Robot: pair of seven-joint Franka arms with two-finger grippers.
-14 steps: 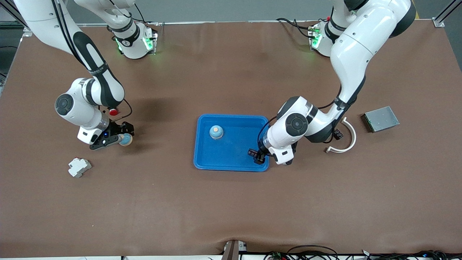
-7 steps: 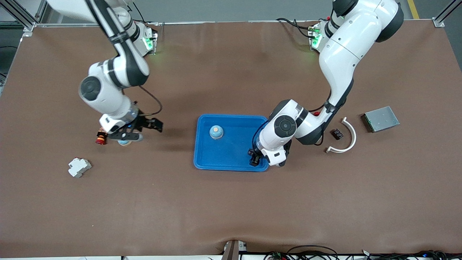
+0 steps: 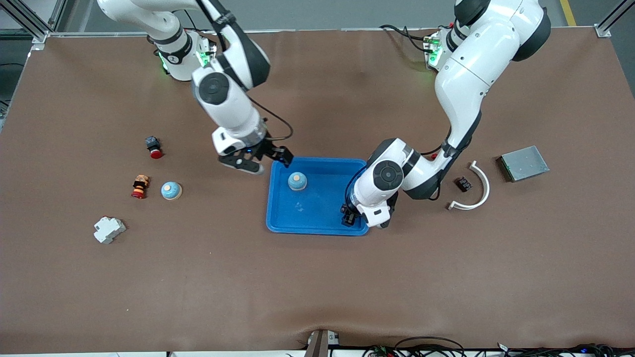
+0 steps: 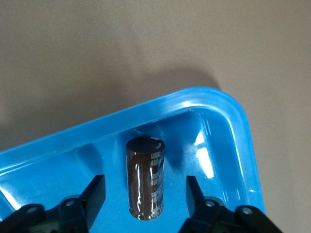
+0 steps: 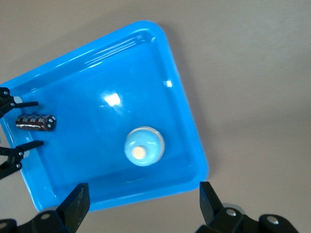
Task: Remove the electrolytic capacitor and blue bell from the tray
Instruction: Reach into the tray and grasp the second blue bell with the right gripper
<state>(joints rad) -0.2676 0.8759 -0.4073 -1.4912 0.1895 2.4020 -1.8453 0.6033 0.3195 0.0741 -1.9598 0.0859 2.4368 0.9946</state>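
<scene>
Capacitor (image 4: 145,178) lies in blue tray (image 3: 317,223), between the spread fingers of left gripper (image 3: 350,216), untouched. Bell (image 3: 297,181) sits in the tray. Right gripper (image 3: 258,161), fingers spread, hovers over the tray's edge.

capacitor (image 4: 145,179): dark brown cylinder, lying flat between my left fingers in the blue tray (image 3: 317,225)
bell (image 3: 297,181): blue dome, upright in my tray

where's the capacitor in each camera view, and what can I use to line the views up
Front view: hidden under the left claw, at the tray corner nearest the camera toward the left arm's end.
Left wrist view: capacitor lying in the tray corner, between the open fingers.
Right wrist view: capacitor by the tray wall, between the left claw's fingers.
Shared landmark: the blue tray.
</scene>
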